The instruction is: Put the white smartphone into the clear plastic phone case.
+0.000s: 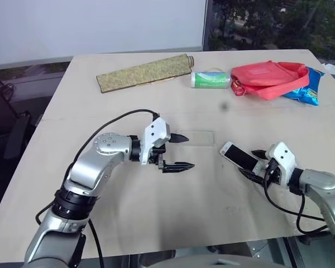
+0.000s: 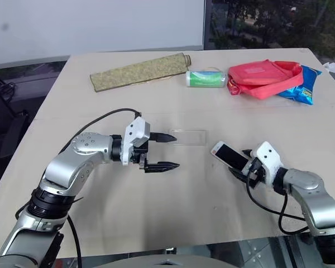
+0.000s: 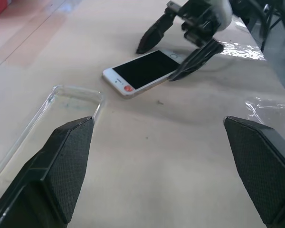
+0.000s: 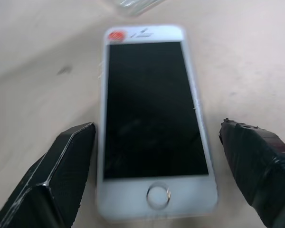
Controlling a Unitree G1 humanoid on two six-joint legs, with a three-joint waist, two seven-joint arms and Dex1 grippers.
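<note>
The white smartphone (image 1: 238, 156) lies flat on the tan table (image 1: 156, 212), dark screen up, with a red dot at its far end (image 4: 116, 35). My right gripper (image 1: 252, 163) is open, its fingers (image 4: 71, 161) standing either side of the phone's home-button end with a gap on each side. The clear plastic phone case (image 2: 188, 137) lies just left of the phone, empty. My left gripper (image 1: 184, 152) is open and hovers at the case's left end, with one finger (image 3: 69, 156) over the case's edge (image 3: 80, 95).
Along the table's far side lie a long olive mat (image 1: 145, 72), a green and white bottle on its side (image 1: 210, 80), a red pouch (image 1: 268, 78) and a blue snack bag (image 1: 307, 86). The table's right edge runs close to my right arm.
</note>
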